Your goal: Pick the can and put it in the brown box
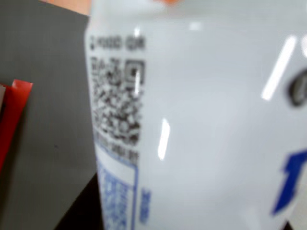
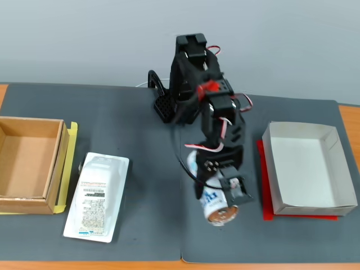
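Filling most of the wrist view, the can (image 1: 206,120) sits right against our lens: a blurred white wall with a QR code, small blue print and a bold blue mark at the right edge. Past it we see the grey mat and a sliver of red at the left.

From the fixed view we find our claw (image 2: 222,194) closed around the can (image 2: 216,203), which tilts with its round brownish end toward the camera, near the front of the table (image 2: 146,169). Whether the can touches the mat or hangs just above it, we cannot tell.

At the far left of that view stands the brown box (image 2: 28,160), well apart from the can, with a yellow sheet under its edge. Just beside it lies a flat white wrapped packet (image 2: 97,197). On the right we see a white paper tray (image 2: 332,163) on a red sheet, near our claw but not touching it.
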Motion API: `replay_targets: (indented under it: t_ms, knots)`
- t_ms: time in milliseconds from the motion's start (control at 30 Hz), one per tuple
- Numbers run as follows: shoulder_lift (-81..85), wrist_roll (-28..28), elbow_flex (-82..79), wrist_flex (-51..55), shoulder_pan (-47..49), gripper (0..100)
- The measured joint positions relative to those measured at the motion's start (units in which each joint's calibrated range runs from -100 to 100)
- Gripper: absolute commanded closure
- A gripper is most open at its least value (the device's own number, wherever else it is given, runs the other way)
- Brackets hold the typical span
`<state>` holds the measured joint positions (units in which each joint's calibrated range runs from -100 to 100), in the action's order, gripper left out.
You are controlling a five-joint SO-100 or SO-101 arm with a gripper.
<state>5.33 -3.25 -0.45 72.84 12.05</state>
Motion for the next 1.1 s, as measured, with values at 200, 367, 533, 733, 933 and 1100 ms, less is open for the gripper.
replay_targets:
  t_ms: [200, 367, 533, 733, 933, 1100]
  knots:
    - [9.04, -7.72, 0.00, 1.04, -9.83, 89]
    - [14.71, -12.06, 0.00, 1.12, -18.63, 89]
    - [16.91, -17.39, 2.54, 1.12, -27.20, 89]
    - [16.65, -24.91, 4.44, 0.26, -37.40, 89]
    - [11.33, -29.16, 4.44, -10.38, -45.82, 90]
    - [3.72, -30.18, 6.80, -17.65, -49.89, 89]
